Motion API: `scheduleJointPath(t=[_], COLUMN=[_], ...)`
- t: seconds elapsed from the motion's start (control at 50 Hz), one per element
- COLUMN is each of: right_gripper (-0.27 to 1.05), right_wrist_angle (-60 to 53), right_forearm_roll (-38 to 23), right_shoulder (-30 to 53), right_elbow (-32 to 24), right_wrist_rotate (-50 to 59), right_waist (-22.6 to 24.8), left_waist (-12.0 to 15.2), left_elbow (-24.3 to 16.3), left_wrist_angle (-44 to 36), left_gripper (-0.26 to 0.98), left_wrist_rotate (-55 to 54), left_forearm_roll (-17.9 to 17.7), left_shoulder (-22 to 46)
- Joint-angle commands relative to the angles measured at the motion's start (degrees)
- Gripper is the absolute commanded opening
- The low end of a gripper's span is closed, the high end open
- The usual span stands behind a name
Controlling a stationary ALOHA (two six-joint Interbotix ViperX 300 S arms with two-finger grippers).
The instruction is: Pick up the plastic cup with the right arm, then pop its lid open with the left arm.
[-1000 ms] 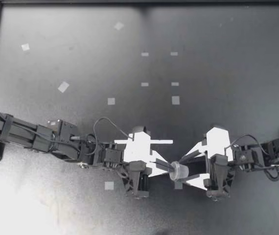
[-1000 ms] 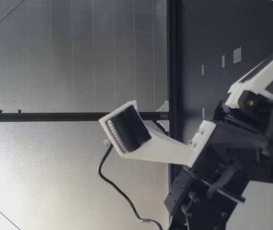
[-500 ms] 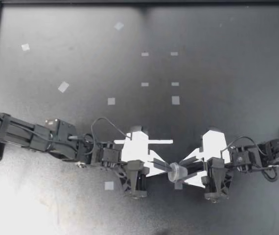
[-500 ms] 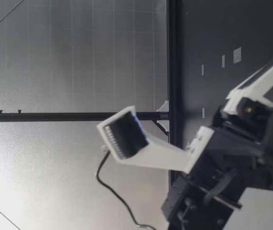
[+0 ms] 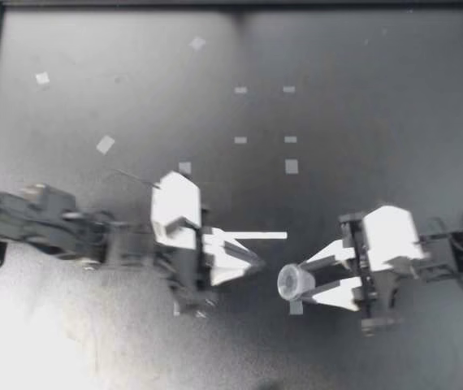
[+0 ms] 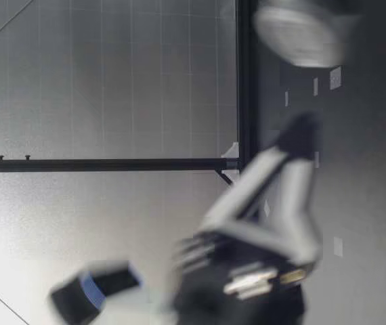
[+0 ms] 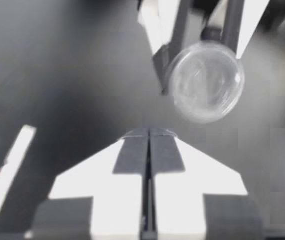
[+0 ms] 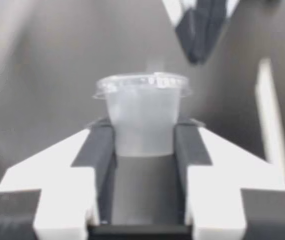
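Holding a small clear plastic cup with a flat lid [image 5: 293, 280], the robot's right gripper [image 5: 303, 282] has one white finger pressed on each side of it. The cup sits just past the end of the long white strip [image 5: 252, 236] on the dark table [image 5: 361, 122], on the right arm's side of that strip. A small pale square of tape [image 5: 296, 308] lies on the table a bit farther from the strip than the cup, just beside the cup. The left gripper [image 5: 257, 264] is pinched tight with nothing in it. Its tip is close beside the strip, near the same end, and there is a gap between it and the cup. In the left wrist view the two fingers of the left gripper [image 7: 150, 132] meet with no space between them, the strip [image 7: 7, 172] lies off to one side, and the cup [image 7: 205, 81] is ahead, showing its round end. In the right wrist view the cup [image 8: 142, 117] is snug between the dark pads of the right gripper [image 8: 143, 131], with its lid edge showing. The strip [image 8: 271, 120] is beside it and the closed left gripper [image 8: 198, 47] is ahead. The low view is too blurred to tell much.
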Motion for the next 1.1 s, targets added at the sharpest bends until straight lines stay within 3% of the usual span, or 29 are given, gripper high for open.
scheduleJointPath(t=[0.0, 0.18, 0.28, 0.36, 0.76, 1.08], right_gripper=[0.31, 0.31, 0.32, 0.32, 0.31, 0.31], right_wrist_angle=[-7.8, -14.1, -14.7, -14.7, -13.4, -13.4], right_forearm_roll=[1.1, 2.0, 1.8, 1.5, -0.6, 0.1], right_shoulder=[-2.0, 0.1, 0.9, 1.1, 4.3, 12.3], right_elbow=[0.6, -1.0, -3.1, -4.1, -5.6, -4.2], right_wrist_rotate=[-2.2, -7.5, -10.1, -11.4, -10.5, -2.1], right_waist=[-0.4, -3.2, -4.4, -4.7, -4.7, -4.7], left_waist=[0.0, 0.0, 0.0, 0.0, 0.0, 0.0], left_elbow=[2.2, 1.7, -0.2, -1.1, -1.8, -1.9], left_wrist_angle=[-8.8, -18.7, -19.2, -19.2, -19.4, -20.6], left_gripper=[0.17, 0.57, 0.69, 0.70, 0.70, 0.70], left_wrist_rotate=[-7.7, -38.1, -49.4, -51.2, -51.1, -48.5], left_forearm_roll=[0.0, 0.1, 2.5, 4.2, 3.7, 3.7], left_shoulder=[-3.1, -2.7, -2.0, -1.7, -2.0, -3.4])
